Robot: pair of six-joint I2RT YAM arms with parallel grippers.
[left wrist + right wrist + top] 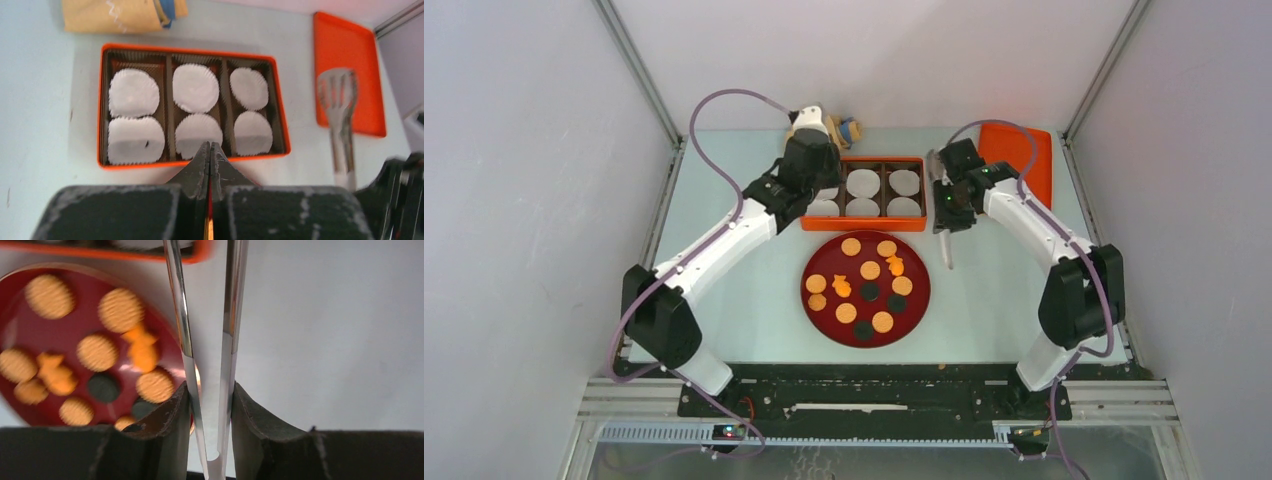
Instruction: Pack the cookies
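Note:
Several round tan cookies (851,246), two bright orange irregular ones (841,286) and three dark discs lie on a red plate (812,305); they also show in the right wrist view (120,310). An orange box (864,226) behind the plate holds six empty white paper liners (195,87). My left gripper (210,148) is shut and hovers over the box's near edge; in the top view (817,192) it covers the box's left end. I see nothing between its tips. My right gripper (210,387) is shut on metal tongs (181,330) right of the plate (945,245).
An orange tray (1022,160) lies at the back right, also in the left wrist view (347,65). A yellow and blue cloth item (846,128) sits behind the box's left end. White walls close in on both sides. A small crumb (941,366) lies at the table's front edge.

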